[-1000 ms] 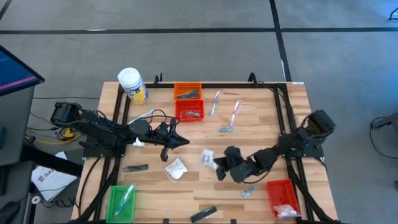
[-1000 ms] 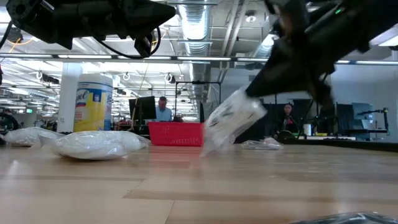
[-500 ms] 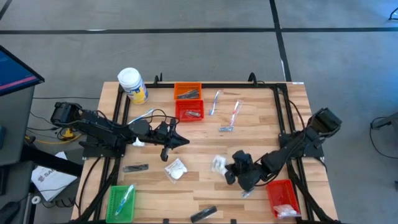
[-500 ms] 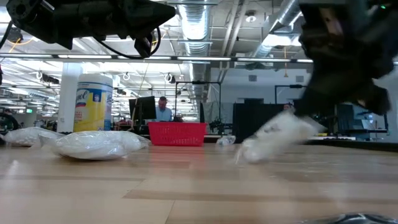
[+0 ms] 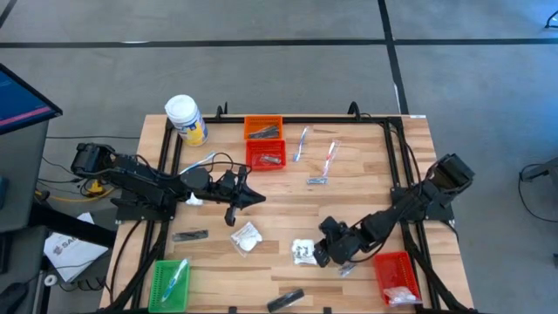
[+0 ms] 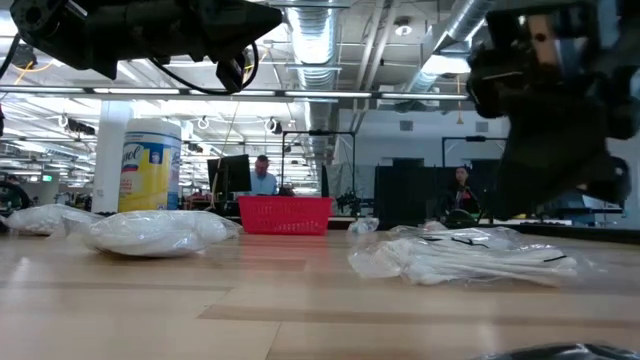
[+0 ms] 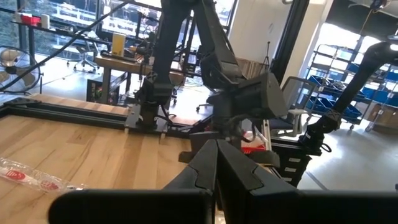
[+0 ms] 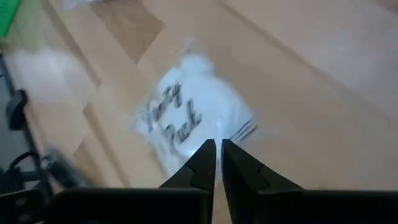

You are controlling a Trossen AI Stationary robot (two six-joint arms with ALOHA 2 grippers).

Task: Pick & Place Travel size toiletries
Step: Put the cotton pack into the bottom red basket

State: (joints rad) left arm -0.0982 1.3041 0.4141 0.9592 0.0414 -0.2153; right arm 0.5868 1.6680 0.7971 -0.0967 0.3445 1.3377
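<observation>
Wooden table [image 5: 366,174], red basket [image 5: 394,277] holding white packet [image 5: 399,295]

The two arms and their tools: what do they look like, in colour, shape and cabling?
Both arms are dark, nearly black, built of jointed boxy segments. The left arm has thin cables looping beside it. The right arm ends in a bulky black wrist. Each tool, left tool and right tool, has two slim black fingers tapering to points. No markings are visible.
</observation>
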